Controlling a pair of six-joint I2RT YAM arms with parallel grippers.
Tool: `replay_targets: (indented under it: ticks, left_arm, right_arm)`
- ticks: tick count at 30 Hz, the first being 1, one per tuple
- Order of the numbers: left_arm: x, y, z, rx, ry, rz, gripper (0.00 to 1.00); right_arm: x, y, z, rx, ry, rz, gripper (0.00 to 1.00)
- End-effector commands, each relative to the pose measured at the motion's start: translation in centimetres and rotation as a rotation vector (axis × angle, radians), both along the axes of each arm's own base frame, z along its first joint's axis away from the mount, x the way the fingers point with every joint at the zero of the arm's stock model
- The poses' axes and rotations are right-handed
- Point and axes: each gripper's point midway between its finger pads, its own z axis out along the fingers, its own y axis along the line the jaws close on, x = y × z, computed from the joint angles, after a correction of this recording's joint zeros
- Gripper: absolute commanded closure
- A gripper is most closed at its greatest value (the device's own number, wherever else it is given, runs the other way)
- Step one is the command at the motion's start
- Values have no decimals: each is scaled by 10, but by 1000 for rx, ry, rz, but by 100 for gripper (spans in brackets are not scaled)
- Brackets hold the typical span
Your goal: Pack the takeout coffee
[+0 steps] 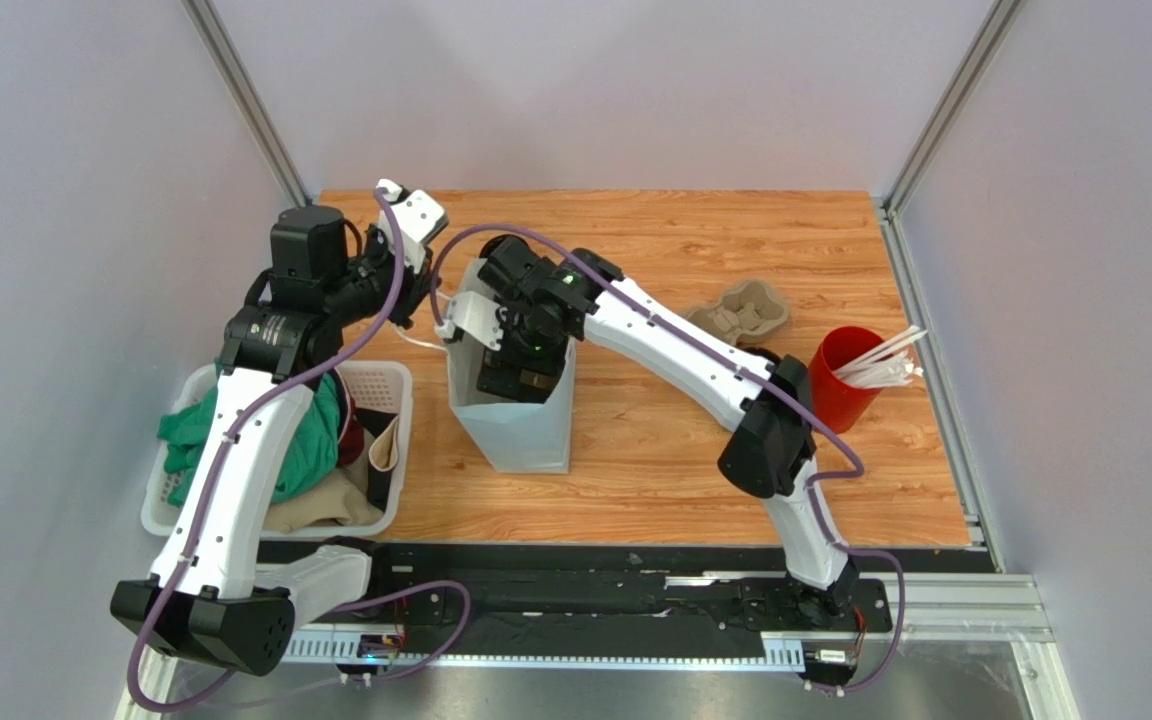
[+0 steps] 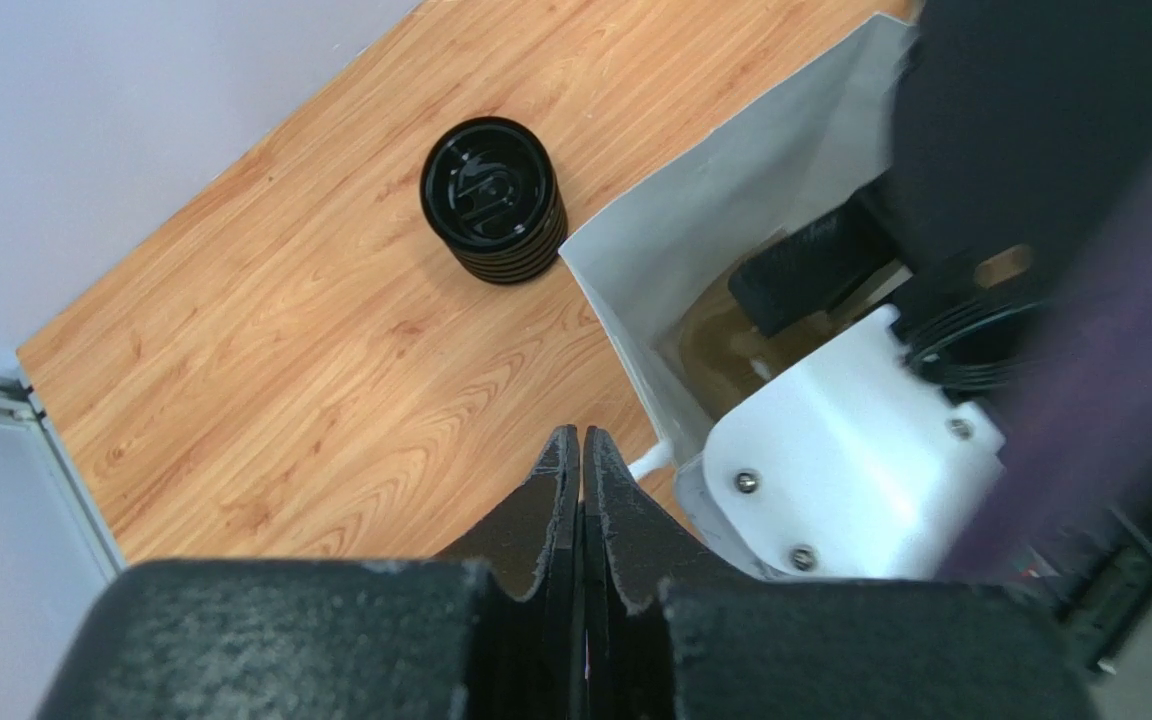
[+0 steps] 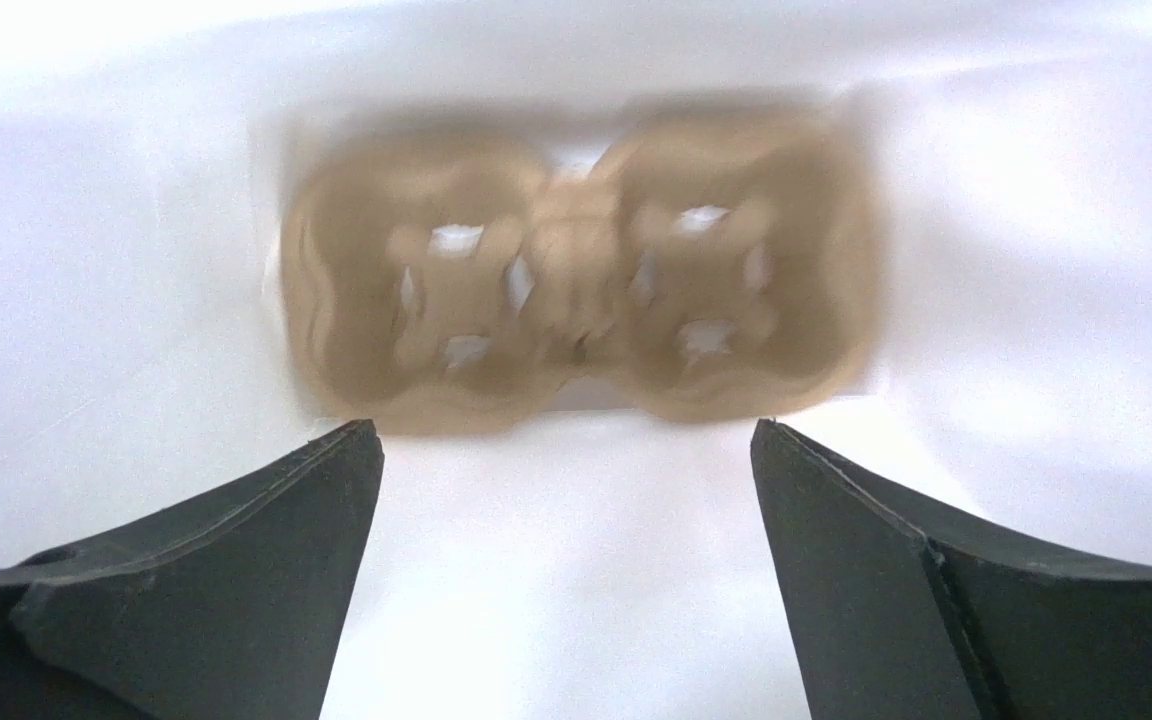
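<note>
The takeout coffee (image 2: 492, 198), a small black cup with a black lid, stands on the wood table just behind the white paper bag (image 2: 717, 225); the right arm partly hides it in the top view. My left gripper (image 2: 582, 438) is shut beside the bag's near rim, with a white handle strip next to it. My right gripper (image 3: 567, 450) is open inside the bag (image 1: 515, 413), above a blurred two-well cardboard cup tray (image 3: 575, 308) lying on the bag's bottom. From above, the right gripper (image 1: 515, 368) reaches into the bag's mouth and the left gripper (image 1: 440, 312) sits at its left edge.
A second cardboard tray (image 1: 740, 312) lies right of the bag. A red cup with white straws (image 1: 845, 375) stands near the right edge. A white basket (image 1: 394, 393) of cloths sits at the left, under the left arm.
</note>
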Motion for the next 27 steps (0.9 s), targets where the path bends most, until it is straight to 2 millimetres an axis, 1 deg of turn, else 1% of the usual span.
replay_targets:
  ticks: [1,3,4,5,6,8,9,10,12,14,15,17,18,20,21,22,24,25,26,27]
  left_arm:
    - [5,-5,22,-35,-57,-16,88]
    - [5,-6,22,-38,-56,-19,84]
    - [5,-5,22,-37,-54,-18,79]
    - [5,-6,21,-37,-51,-19,75]
    - [5,-6,22,-37,-53,-19,72]
    - [5,-7,23,-41,-52,-25,71]
    - [5,-7,24,-41,-53,-26,71]
    - [5,-8,24,-45,-51,-28,71]
    - [5,-9,25,-50,-50,-30,70]
    - [5,-10,27,-57,-49,-35,69]
    - [5,-11,29,-61,-52,-36,65]
    - [5,-12,32,-70,-52,-40,60]
    - [5,-13,35,-75,-57,-40,54]
    - [3,-15,38,-83,-54,-53,48]
    - [2,-16,43,-87,-63,-59,44]
    - [-1,-19,44,-92,-59,-78,43]
    - [-5,-23,48,-99,-58,-103,38]
    - [-7,-26,48,-103,-53,-122,36]
    - [-12,-32,46,-104,-37,-148,34]
    - [-15,-36,47,-103,-35,-166,30]
  right_arm:
    - [7,14,100,260,-168,7,1]
    - [8,14,113,290,-192,10,1]
    - [8,14,123,310,-214,9,1]
    - [7,11,137,334,-241,13,1]
    - [8,9,145,347,-260,9,1]
    - [8,5,169,400,-309,-1,1]
    - [11,5,178,424,-334,-11,1]
    - [10,5,177,429,-333,-12,1]
    - [10,2,168,413,-324,-17,1]
    - [9,2,164,407,-317,-20,1]
    - [10,1,166,410,-320,-24,1]
    - [10,0,177,433,-341,-27,1]
    - [12,-4,188,454,-370,-36,1]
    - [13,-8,203,476,-400,-43,1]
    - [15,-13,216,493,-431,-53,1]
    - [15,-17,226,504,-455,-59,1]
    - [18,-30,248,526,-516,-85,1]
    - [15,-39,263,546,-545,-93,1]
    - [15,-46,272,558,-562,-104,1]
    - [16,-56,277,554,-568,-120,1]
